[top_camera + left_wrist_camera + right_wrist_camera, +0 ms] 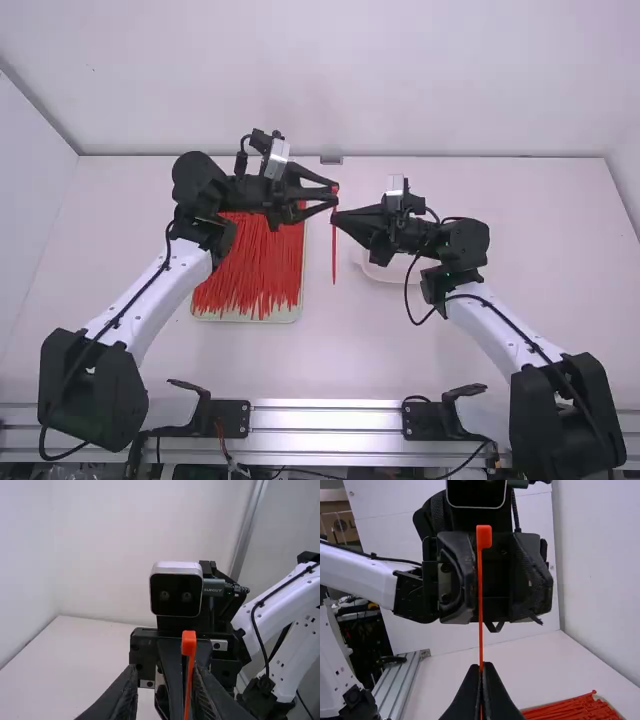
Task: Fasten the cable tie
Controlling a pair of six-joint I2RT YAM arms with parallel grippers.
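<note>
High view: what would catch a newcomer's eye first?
A red cable tie stands upright above the middle of the table, clamped in the right gripper, its head between the fingers of the open left gripper. Left of it, a heap of red ties fills a tray.

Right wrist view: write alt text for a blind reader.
The right gripper is shut on a red cable tie whose head end sticks out beyond it. The left gripper faces it, open, one finger to each side of the strap. More red ties lie on the table.
</note>
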